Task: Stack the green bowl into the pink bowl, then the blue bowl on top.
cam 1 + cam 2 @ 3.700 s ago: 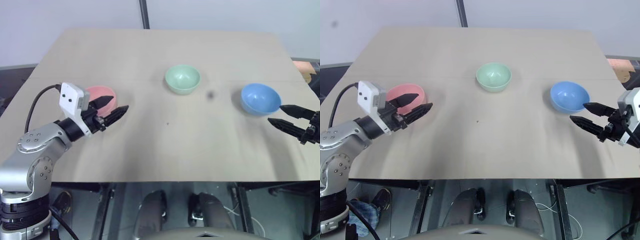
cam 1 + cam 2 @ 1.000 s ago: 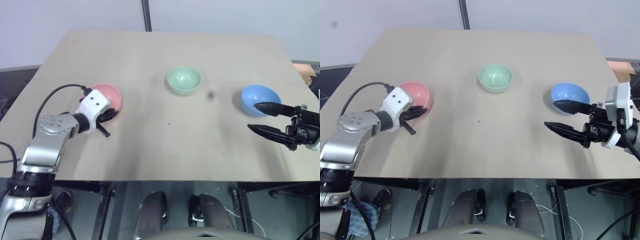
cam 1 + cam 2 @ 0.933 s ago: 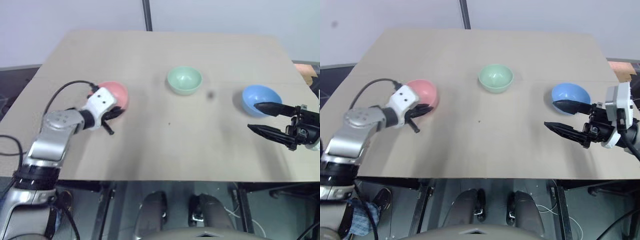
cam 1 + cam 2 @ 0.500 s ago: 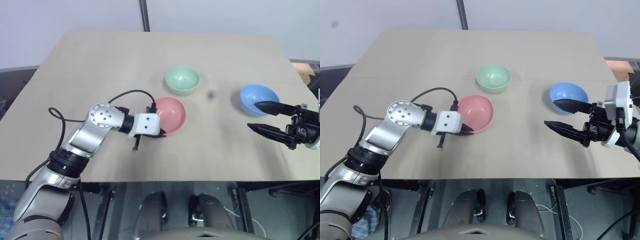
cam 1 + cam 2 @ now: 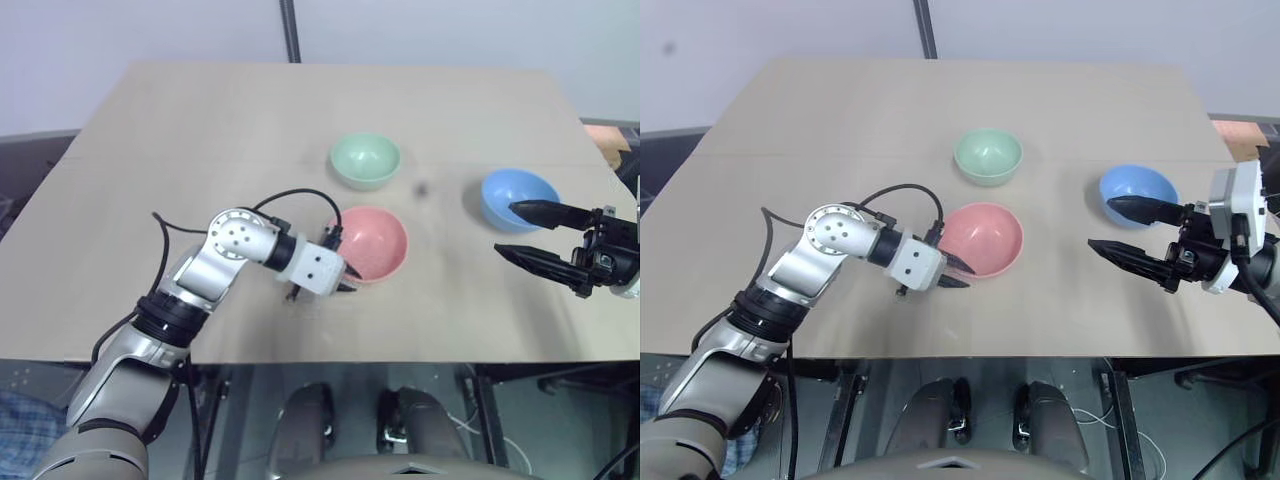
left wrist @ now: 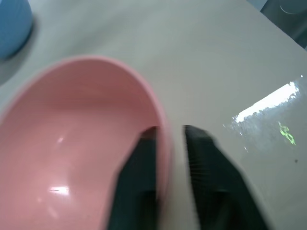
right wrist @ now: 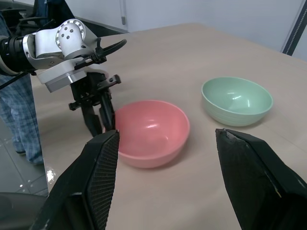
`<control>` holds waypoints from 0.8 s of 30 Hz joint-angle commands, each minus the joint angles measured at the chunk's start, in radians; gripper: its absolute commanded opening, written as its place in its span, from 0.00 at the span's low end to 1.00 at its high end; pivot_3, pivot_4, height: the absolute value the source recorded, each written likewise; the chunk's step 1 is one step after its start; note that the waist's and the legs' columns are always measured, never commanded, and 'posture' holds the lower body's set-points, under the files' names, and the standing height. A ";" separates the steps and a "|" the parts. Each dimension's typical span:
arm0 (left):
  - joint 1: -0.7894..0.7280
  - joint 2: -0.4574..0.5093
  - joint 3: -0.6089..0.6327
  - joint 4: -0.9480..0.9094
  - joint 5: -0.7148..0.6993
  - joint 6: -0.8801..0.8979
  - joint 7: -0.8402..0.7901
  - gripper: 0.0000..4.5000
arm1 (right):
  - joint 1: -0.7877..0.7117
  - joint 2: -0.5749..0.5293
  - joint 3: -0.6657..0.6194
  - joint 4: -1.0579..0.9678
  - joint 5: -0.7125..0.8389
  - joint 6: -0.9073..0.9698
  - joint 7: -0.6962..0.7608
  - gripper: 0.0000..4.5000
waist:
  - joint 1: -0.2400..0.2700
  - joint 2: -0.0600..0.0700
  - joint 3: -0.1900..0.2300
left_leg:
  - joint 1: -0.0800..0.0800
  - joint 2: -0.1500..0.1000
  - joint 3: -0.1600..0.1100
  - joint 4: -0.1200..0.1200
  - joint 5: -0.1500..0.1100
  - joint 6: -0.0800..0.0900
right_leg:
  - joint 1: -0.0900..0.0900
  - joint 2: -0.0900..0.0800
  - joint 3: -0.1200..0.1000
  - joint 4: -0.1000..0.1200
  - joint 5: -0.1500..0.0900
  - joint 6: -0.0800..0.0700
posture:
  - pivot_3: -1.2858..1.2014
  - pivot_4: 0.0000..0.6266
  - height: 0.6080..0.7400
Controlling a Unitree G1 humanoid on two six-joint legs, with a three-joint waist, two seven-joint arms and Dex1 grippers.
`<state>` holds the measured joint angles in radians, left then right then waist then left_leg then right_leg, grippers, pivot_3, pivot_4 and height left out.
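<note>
Green bowl (image 5: 366, 160) upright and empty on the table (image 5: 200, 130), just beyond the pink bowl (image 5: 369, 244) and well apart from both grippers. No long axis to speak of: round, open side up, graspable only by the rim. Roughly midway between the arms, a little nearer the left gripper (image 5: 338, 281), with the pink bowl between that gripper and it. From the right gripper (image 5: 527, 233), off across the table and somewhat farther away.

Pink bowl upright near the middle of the table, empty. Left gripper at its near rim, one finger inside the wall and one outside, seen from the left wrist view as fingers (image 6: 206, 163) straddling the rim with a slight gap showing. Whether pinching or just let go, cannot tell.

Blue bowl (image 5: 519, 197) upright and empty, just ahead of the right gripper, upper fingertip over its near rim. Right gripper spread wide, grasping nothing, hovering above the table.

Judged from the layout: nothing stacked yet, all three bowls separate. Next move likely a reach over or around the pink bowl to the green bowl's rim, then a lift and a lowering into the pink one.
</note>
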<state>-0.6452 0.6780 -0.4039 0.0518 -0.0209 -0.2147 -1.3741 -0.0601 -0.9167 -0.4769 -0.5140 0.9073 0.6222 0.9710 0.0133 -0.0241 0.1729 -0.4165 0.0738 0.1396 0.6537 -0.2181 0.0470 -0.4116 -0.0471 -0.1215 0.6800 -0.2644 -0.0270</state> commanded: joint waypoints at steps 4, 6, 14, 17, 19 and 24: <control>-0.007 -0.003 0.029 -0.008 -0.006 -0.023 0.022 0.97 | -0.021 -0.016 -0.019 -0.014 0.011 -0.009 0.001 0.78 | 0.001 0.000 0.000 | 0.000 0.000 0.000 0.000 0.000 0.000 | 0.000 0.000 0.000 0.000 0.000 0.000 | 0.52 0.24 1.00; -0.009 0.002 0.036 -0.017 -0.015 -0.014 0.020 1.00 | -0.023 -0.016 -0.015 -0.012 0.009 -0.009 0.004 0.78 | 0.001 0.000 0.000 | 0.000 0.000 0.000 0.000 0.000 0.000 | 0.000 0.000 0.000 0.000 0.000 0.000 | 0.52 0.24 1.00; -0.168 0.008 0.134 -0.012 -0.131 0.133 -0.001 1.00 | -0.025 -0.015 -0.012 -0.010 0.008 -0.009 0.004 0.78 | 0.004 -0.001 0.000 | -0.001 0.000 -0.001 0.001 0.000 0.000 | 0.000 0.000 -0.001 0.000 0.000 0.000 | 0.52 0.24 1.00; -0.307 -0.025 0.193 0.135 -0.151 0.184 0.041 1.00 | -0.022 -0.012 -0.010 -0.012 0.006 -0.010 0.003 0.78 | 0.004 -0.001 0.000 | -0.001 0.000 -0.001 0.001 0.000 0.000 | 0.000 0.000 -0.001 0.000 0.000 0.000 | 0.52 0.24 1.00; -0.400 -0.043 0.214 0.295 -0.110 0.142 0.092 1.00 | -0.023 -0.011 -0.009 -0.013 0.005 -0.011 0.000 0.78 | 0.003 -0.001 0.000 | -0.001 -0.001 -0.001 0.001 0.000 0.000 | 0.000 0.000 -0.001 0.000 0.000 0.000 | 0.52 0.24 1.00; -0.540 -0.049 0.157 0.693 0.073 -0.132 0.198 1.00 | -0.025 -0.010 -0.010 -0.011 0.002 -0.014 -0.003 0.78 | -0.002 -0.001 0.000 | 0.000 0.000 0.000 0.001 0.000 -0.001 | 0.000 0.001 0.000 0.000 0.000 0.000 | 0.52 0.24 1.00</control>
<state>-1.1464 0.6244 -0.2240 0.6270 -0.0232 -0.2314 -1.2201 -0.0716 -0.9184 -0.4685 -0.5089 0.9063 0.6223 0.9708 0.0115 -0.0247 0.1733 -0.4165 0.0735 0.1398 0.6541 -0.2177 0.0464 -0.4116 -0.0456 -0.1215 0.6800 -0.2644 -0.0268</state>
